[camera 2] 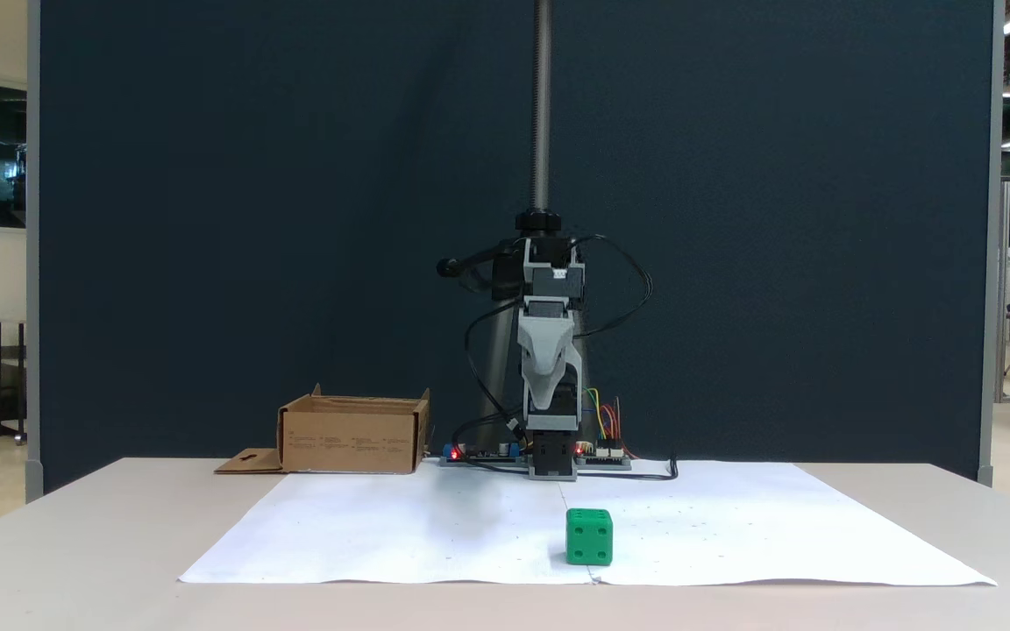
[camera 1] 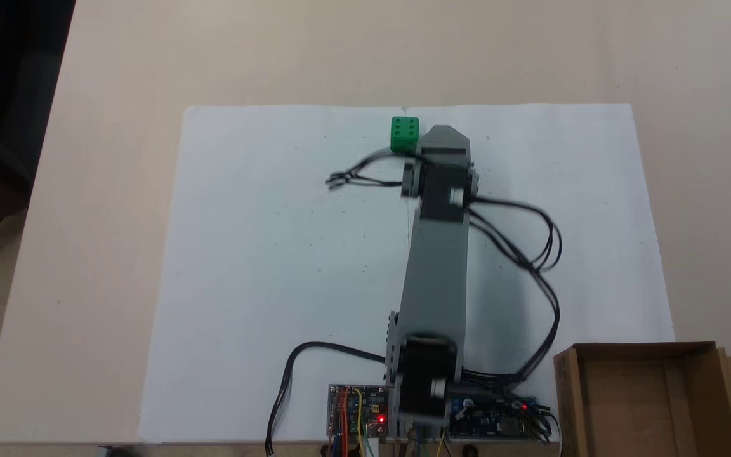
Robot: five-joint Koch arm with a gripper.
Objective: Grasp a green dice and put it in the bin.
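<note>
While the arm [camera 1: 435, 266] stretches out over the white paper sheet [camera 1: 264, 285] toward its far edge in the top-down fixed view, the gripper [camera 1: 443, 134] points down just beside the green dice [camera 1: 404, 134]. Its grey tip sits to the right of the cube there, with a narrow gap between them. From the front fixed view the gripper [camera 2: 546, 399] hangs well above the desk [camera 2: 75, 543], raised clear of the green dice [camera 2: 589, 536], which rests on the paper close to the sheet's near edge, a four-pip face toward the camera. Whether the jaws are parted or closed I cannot tell: they line up one behind the other and the top-down picture is blurred.

Near the corner of the desk beside the arm's base stands the bin [camera 1: 651, 400], an open brown cardboard box, its flap with the hang-hole lying flat outward. In the front view the bin [camera 2: 352, 434] sits left of the base, well apart from the dice. Circuit boards [camera 1: 358, 411] with red lights lie by the base.
</note>
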